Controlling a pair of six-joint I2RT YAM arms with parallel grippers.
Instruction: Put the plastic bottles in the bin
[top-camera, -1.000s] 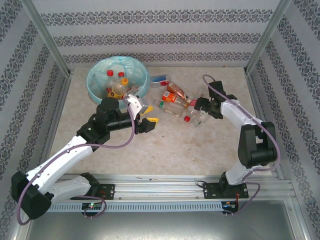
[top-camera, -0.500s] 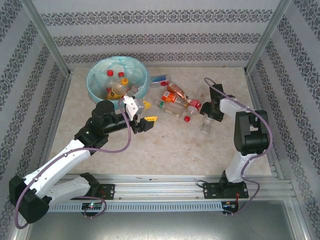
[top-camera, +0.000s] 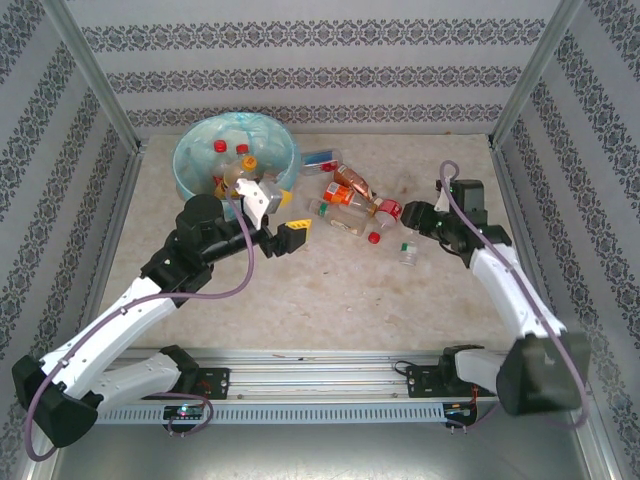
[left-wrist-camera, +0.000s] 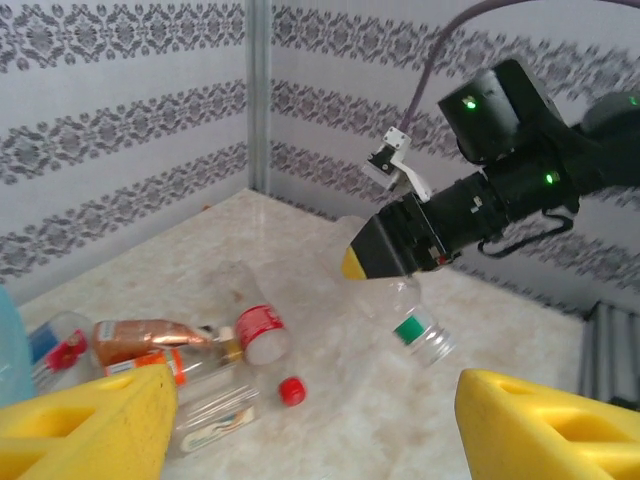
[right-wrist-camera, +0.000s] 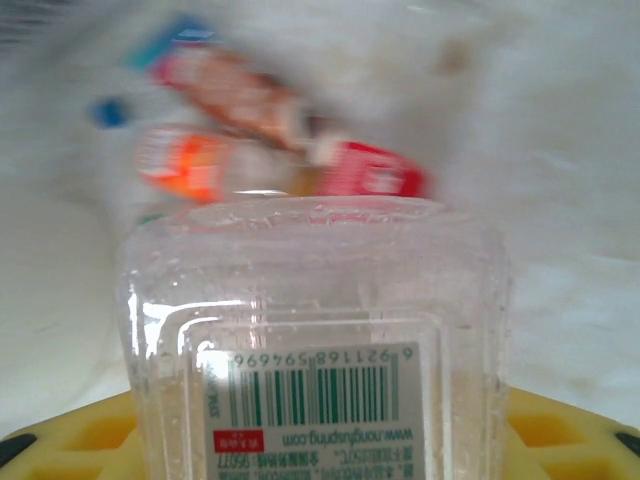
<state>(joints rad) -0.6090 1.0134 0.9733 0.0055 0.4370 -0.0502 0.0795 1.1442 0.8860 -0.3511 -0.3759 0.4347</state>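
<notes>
Clear plastic bottles (top-camera: 233, 166) already lie in your bin (top-camera: 186, 165); a heap (top-camera: 350, 200) waits on the table (top-camera: 330, 290). Your right gripper (top-camera: 413, 224) clamps a green-labelled bottle (top-camera: 408, 250); your left gripper (top-camera: 286, 226) gapes empty.

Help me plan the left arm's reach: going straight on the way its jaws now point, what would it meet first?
Probably the clear bottle lying nearest it. The left gripper, jaws open, points roughly at that bottle. Depth is hard to judge.
</notes>
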